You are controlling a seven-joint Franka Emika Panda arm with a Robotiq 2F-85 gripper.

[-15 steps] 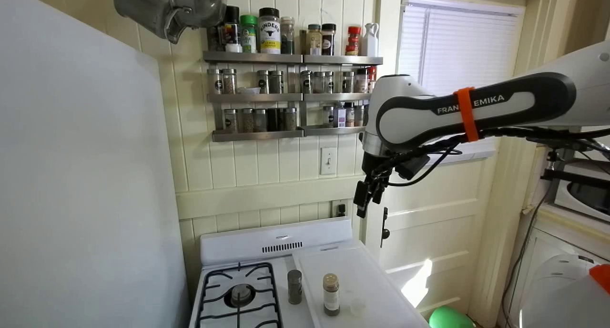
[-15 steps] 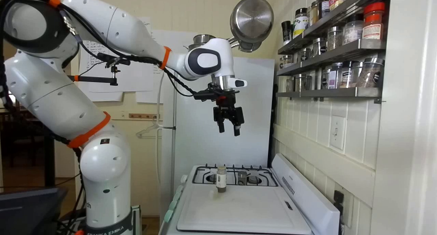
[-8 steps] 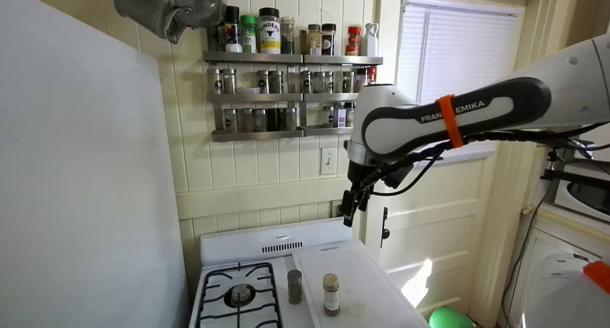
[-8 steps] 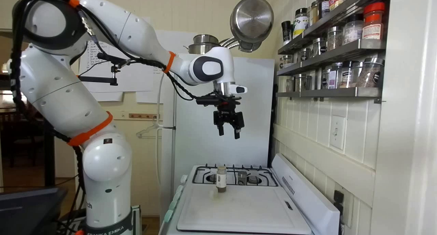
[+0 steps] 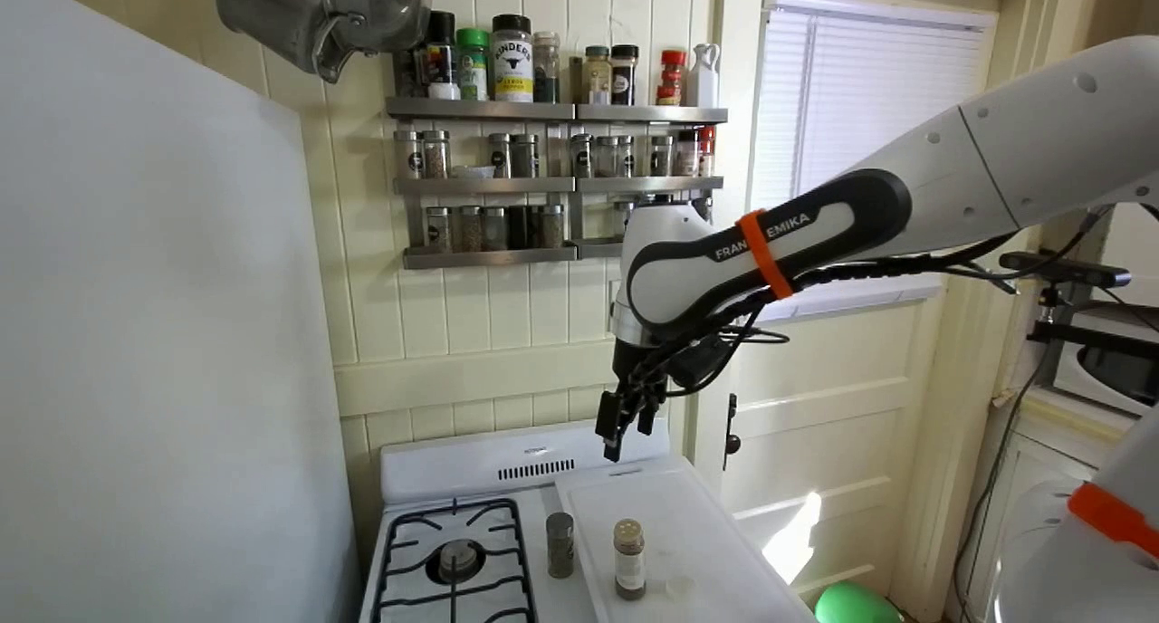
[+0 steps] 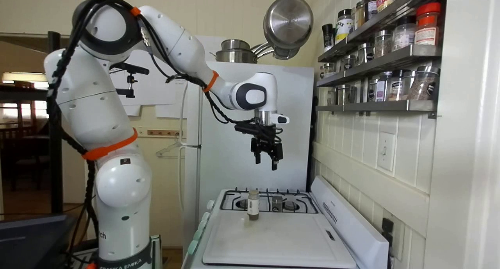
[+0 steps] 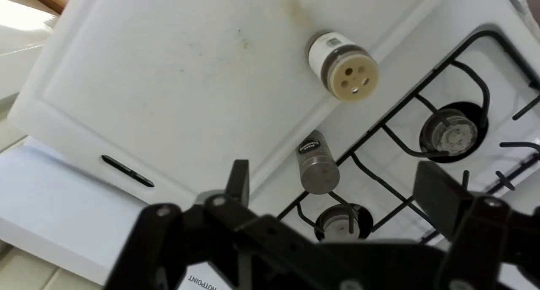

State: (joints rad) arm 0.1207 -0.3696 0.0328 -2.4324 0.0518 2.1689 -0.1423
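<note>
Jaws are standing wide apart, and the black gripper (image 6: pixel 266 164) is pointing down above the stove (image 6: pixel 355 222); in the wrist view a grey-lidded jar (image 7: pixel 316 159) is showing through the gap between them, just right of centre. White and jointed, the arm (image 6: pixel 187 48) is arching across from the left of an exterior view. That jar, cylindrical with a flat, dull lid and dark label, is standing between the black, thin-barred grate (image 7: pixel 383 124) and a smooth white cover (image 7: pixel 168 104). Toward the upper right, a tan-capped jar (image 7: pixel 344 66) is standing on the cover, its cap showing holes and its lower part showing brown contents. Near the top of both exterior views, steel shelves (image 5: pixel 489 110) are holding rows of spice jars (image 5: pixel 525 156).
</note>
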